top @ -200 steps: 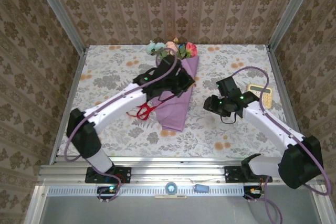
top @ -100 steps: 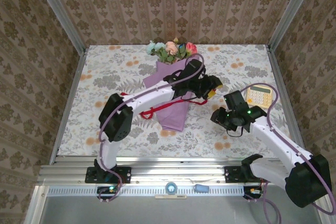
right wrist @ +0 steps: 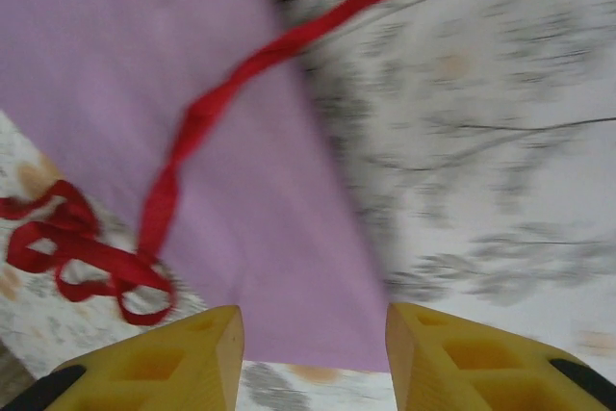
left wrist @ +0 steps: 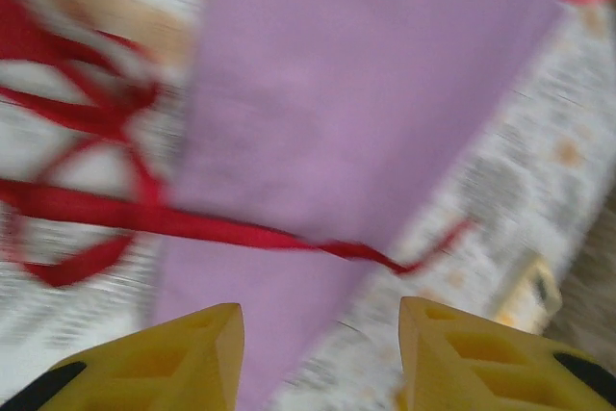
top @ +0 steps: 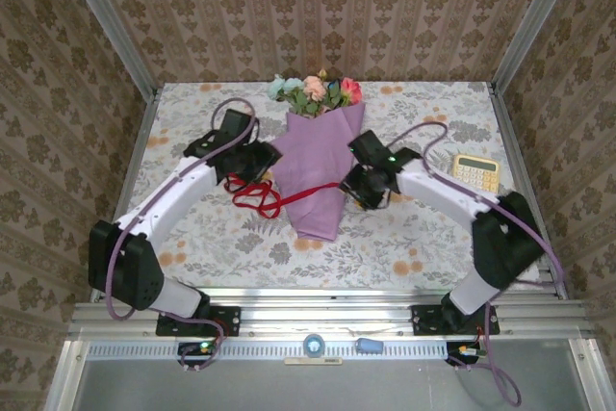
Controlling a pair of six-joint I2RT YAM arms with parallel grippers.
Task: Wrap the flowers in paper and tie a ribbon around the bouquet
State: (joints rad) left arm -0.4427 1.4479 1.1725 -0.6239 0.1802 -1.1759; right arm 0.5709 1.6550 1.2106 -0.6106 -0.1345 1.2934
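The bouquet lies mid-table: flowers [top: 313, 91] stick out of the far end of a lilac paper [top: 318, 156] cone. The red ribbon [top: 289, 192] runs across the cone, with its loose loops bunched on the cloth to the left. My left gripper [top: 260, 163] is just left of the cone, and in its wrist view the left gripper [left wrist: 320, 320] is open and empty over the paper [left wrist: 366, 93] and ribbon [left wrist: 192, 228]. My right gripper [top: 364, 188] is at the cone's right edge. The right gripper [right wrist: 315, 320] is open over the paper [right wrist: 115, 64] and ribbon [right wrist: 207, 108].
A yellow calculator [top: 475, 172] lies at the right side of the table, beyond the right arm. The flowered tablecloth [top: 192, 132] is walled in by metal posts and patterned panels on three sides.
The left arm reached across the cone to its right side, then swung back to the left, leaving the ribbon laid over the paper. The right arm moved in to the cone's right edge.
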